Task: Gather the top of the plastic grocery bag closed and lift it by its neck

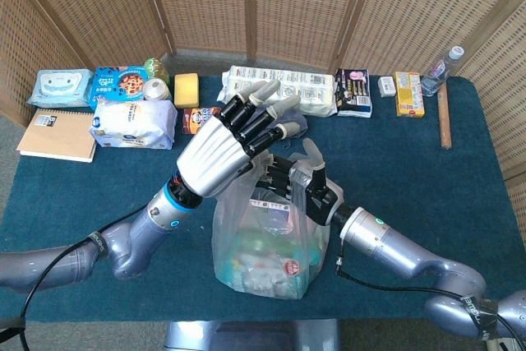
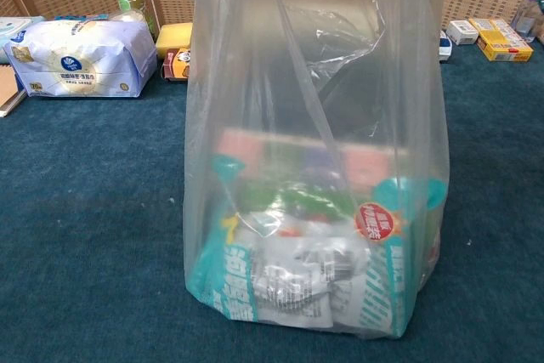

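I see my left hand [image 1: 220, 147] above the plastic bag [image 1: 265, 236], fingers spread, holding the bag's left side. My right hand [image 1: 302, 184] grips the bag's top edge; the bag stands mid-table [image 1: 460, 195].

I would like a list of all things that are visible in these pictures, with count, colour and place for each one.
plastic bag: 1, clear, packages inside, front centre of table
table: 1, dark teal cover
notebook: 1, brown, far left
wet wipes pack: 1, light blue, back left
cookie pack: 1, blue, back left
tissue pack: 1, white and blue, left
sponge: 1, yellow, back
long white pack: 1, white, back centre
yellow box: 1, back right
bottle: 1, clear, back right corner
wooden stick: 1, brown, right edge
left hand: fingers spread above the bag, holds the bag's left side
right hand: at the bag's top; grip unclear
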Controlling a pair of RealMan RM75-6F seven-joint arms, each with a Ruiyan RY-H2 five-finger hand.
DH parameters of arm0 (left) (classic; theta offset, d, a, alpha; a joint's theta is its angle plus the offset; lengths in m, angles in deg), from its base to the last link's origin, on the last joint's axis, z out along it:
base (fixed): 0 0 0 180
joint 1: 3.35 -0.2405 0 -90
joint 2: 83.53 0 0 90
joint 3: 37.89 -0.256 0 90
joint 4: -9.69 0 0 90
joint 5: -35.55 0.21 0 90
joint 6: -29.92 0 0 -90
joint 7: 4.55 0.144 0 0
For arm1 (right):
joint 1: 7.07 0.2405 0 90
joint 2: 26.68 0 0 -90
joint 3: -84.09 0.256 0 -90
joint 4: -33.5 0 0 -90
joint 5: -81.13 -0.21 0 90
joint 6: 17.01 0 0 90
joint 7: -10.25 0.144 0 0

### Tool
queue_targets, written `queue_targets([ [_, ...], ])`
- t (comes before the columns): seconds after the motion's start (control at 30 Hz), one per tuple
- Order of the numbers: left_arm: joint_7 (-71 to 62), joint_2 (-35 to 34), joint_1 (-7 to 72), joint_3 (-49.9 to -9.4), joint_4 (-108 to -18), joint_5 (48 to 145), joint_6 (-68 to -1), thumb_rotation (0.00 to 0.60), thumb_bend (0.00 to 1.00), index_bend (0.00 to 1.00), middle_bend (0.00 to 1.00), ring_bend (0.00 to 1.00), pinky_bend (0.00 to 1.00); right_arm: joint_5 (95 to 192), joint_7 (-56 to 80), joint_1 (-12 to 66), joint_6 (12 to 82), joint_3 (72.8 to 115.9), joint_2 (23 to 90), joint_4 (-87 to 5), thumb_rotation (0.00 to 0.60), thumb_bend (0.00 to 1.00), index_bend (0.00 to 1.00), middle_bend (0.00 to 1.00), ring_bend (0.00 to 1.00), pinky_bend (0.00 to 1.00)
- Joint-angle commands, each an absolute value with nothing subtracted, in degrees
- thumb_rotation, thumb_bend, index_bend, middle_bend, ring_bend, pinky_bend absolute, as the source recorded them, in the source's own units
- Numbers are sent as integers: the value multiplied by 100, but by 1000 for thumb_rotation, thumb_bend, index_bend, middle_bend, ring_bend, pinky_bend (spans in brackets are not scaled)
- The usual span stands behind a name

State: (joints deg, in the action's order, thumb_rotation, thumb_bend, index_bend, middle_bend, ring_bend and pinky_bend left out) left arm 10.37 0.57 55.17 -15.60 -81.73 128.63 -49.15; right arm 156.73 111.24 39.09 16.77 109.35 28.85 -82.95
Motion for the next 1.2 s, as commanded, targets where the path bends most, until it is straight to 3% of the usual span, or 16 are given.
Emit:
queue_targets([
  [0.03, 1035, 57, 5517, -1565, -8170, 12879, -4923, 600, 38, 280, 175, 6, 162, 15667, 11109, 3905, 1653, 10956, 2910, -8277, 0, 126, 281, 308, 219, 124],
  [1.2, 1055, 44, 5531, -1539, -8056, 12864, -4936, 600, 39, 276, 172, 1, 162, 15741, 11184, 3632, 1469, 11231, 2954, -8183, 0, 126, 260, 273, 195, 91],
])
